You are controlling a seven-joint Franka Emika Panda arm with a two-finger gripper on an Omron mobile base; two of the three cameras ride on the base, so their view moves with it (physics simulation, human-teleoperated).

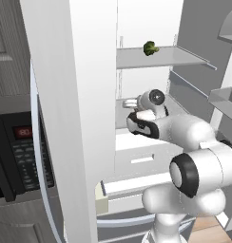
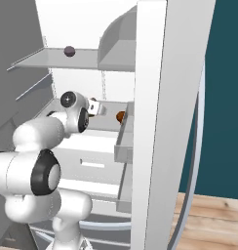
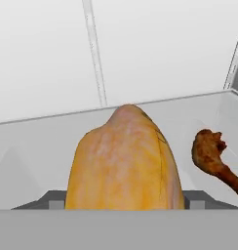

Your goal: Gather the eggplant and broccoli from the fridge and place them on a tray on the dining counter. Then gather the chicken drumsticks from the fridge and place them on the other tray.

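A large golden chicken drumstick [image 3: 125, 161] stands between my fingers in the hand view, touching both of them. My gripper [image 3: 122, 204] is shut on it, low over the middle fridge shelf [image 3: 23, 166]. A second, darker brown drumstick [image 3: 213, 158] lies on the same shelf to the right, also seen as a brown lump [image 2: 120, 116] just beyond my gripper [image 2: 95, 108]. From the left my gripper [image 1: 130, 102] reaches deep into the fridge. The broccoli [image 1: 150, 48] sits on the upper shelf. The dark purple eggplant [image 2: 69, 51] rests on that upper shelf too.
The open left fridge door [image 1: 75, 118] and right fridge door [image 2: 160, 122] flank the arm closely. A door bin [image 2: 125, 141] juts beside the shelf. White drawers [image 1: 141, 159] lie below. A black microwave [image 1: 23, 152] stands to the left.
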